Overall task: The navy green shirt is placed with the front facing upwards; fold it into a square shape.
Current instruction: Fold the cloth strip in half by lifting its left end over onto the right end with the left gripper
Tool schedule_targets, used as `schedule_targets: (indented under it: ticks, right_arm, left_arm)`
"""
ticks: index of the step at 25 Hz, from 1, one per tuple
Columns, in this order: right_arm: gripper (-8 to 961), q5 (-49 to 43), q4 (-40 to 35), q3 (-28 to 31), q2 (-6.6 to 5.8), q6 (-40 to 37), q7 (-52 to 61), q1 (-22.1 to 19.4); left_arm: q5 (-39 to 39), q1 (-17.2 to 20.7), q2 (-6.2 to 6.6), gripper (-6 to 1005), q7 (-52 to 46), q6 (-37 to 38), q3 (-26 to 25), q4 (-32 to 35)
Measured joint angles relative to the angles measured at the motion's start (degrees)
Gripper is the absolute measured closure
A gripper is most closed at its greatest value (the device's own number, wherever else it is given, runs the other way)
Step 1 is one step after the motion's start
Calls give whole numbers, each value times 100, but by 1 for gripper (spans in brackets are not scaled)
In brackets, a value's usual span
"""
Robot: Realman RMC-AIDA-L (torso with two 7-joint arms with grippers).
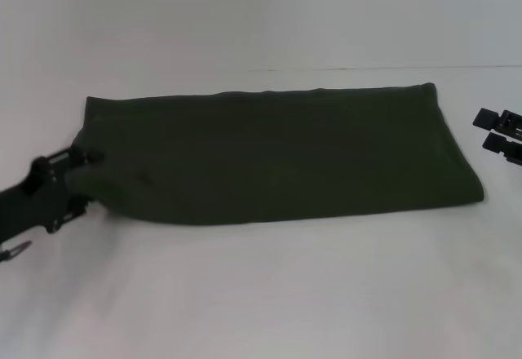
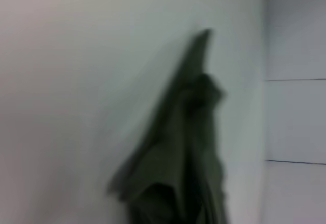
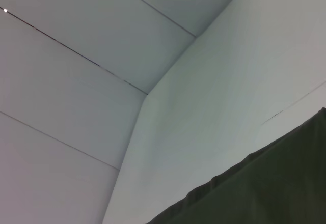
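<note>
The navy green shirt [image 1: 269,155] lies on the white table [image 1: 269,294] folded into a long band running left to right; its lettering and neck are hidden. My left gripper [image 1: 81,181] is at the band's left end, shut on the cloth, which bulges up a little there. The left wrist view shows the bunched cloth [image 2: 178,158] close up. My right gripper [image 1: 484,129] is at the right of the table, just off the band's right end, open and empty, not touching the cloth. The right wrist view shows a shirt edge [image 3: 265,193].
The white table runs back to a pale wall [image 1: 261,16]. A thin seam line [image 1: 391,68] crosses behind the shirt. White table surface [image 1: 269,294] lies between the shirt and the front edge.
</note>
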Motion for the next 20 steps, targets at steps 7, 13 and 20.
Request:
schedule_targets:
  ticks: [7, 13, 20]
  right_arm:
    - [144, 2, 3, 28, 2, 10, 0, -11]
    - [144, -3, 3, 48, -4, 29, 0, -13]
    - [144, -24, 2, 70, -8, 48, 0, -16]
  left_arm:
    - [200, 146, 29, 299, 16, 39, -37, -39]
    - [534, 118, 21, 308, -75, -274, -25, -113]
    - [559, -89, 49, 307, -2, -682, -20, -308]
